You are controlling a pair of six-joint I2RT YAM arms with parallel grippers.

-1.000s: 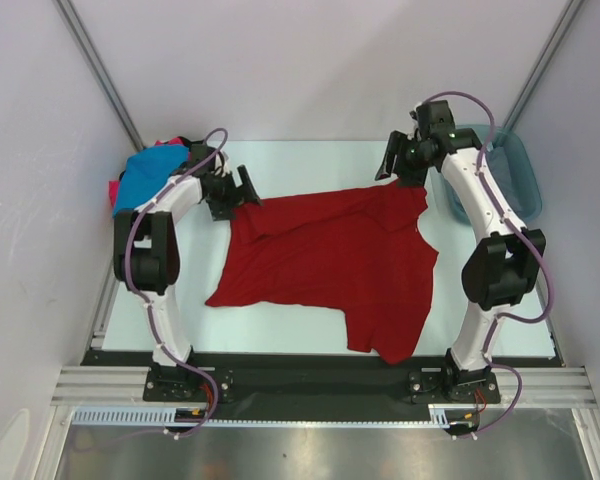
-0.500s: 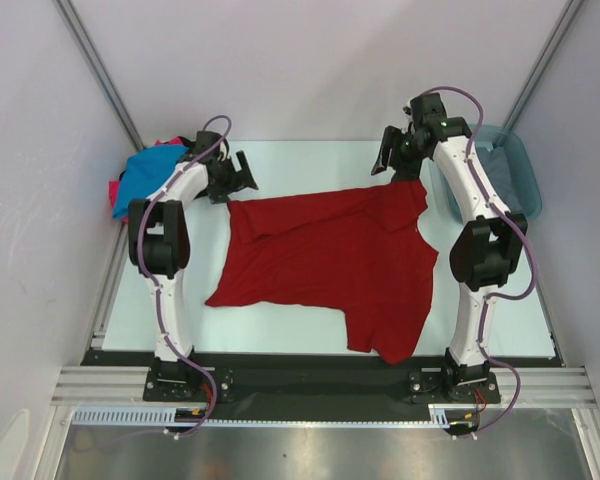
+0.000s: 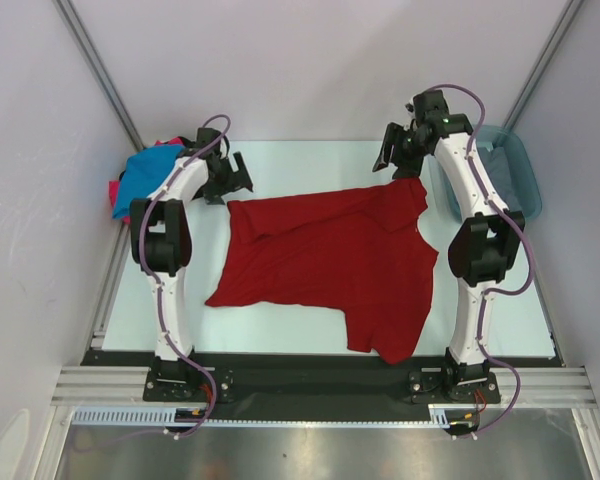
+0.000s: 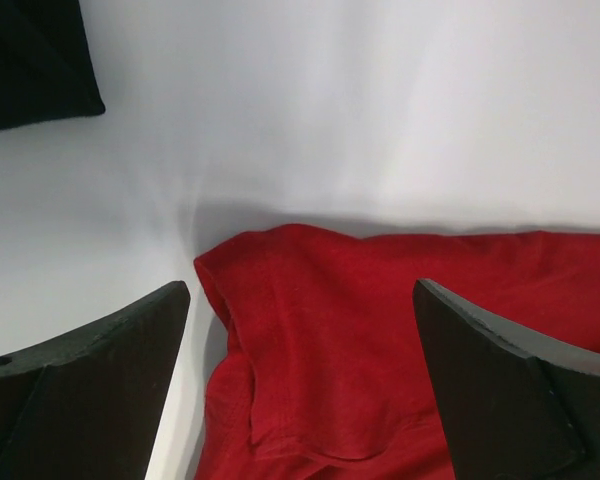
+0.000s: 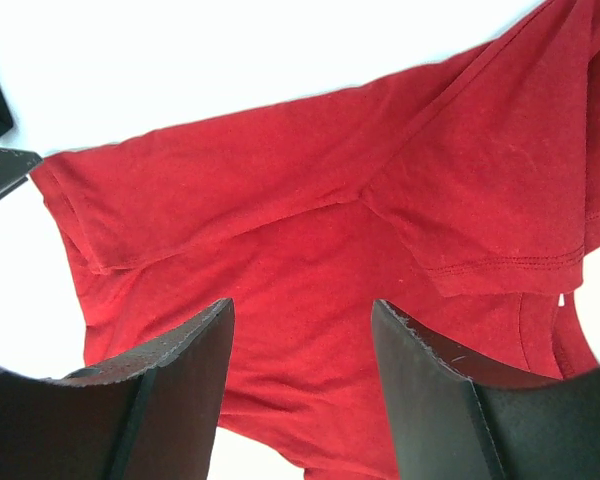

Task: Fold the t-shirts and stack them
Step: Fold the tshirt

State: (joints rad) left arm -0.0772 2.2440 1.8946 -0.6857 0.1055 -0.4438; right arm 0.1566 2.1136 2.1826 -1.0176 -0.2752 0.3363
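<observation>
Top external: dark red t-shirt [image 3: 330,262] spread on the table [image 3: 310,158], my left gripper [image 3: 232,178] and right gripper [image 3: 388,160] both gaping, empty, above its far corners. I'd pinch both corners level so the fold lands straight.

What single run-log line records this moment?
dark red t-shirt: spread out | left jaws: open, empty, far-left corner | right jaws: open, empty, far-right corner

Left hand [image 3: 238,172] and right hand [image 3: 389,160] hover far forward, fingers spread, gripping nothing.
</observation>
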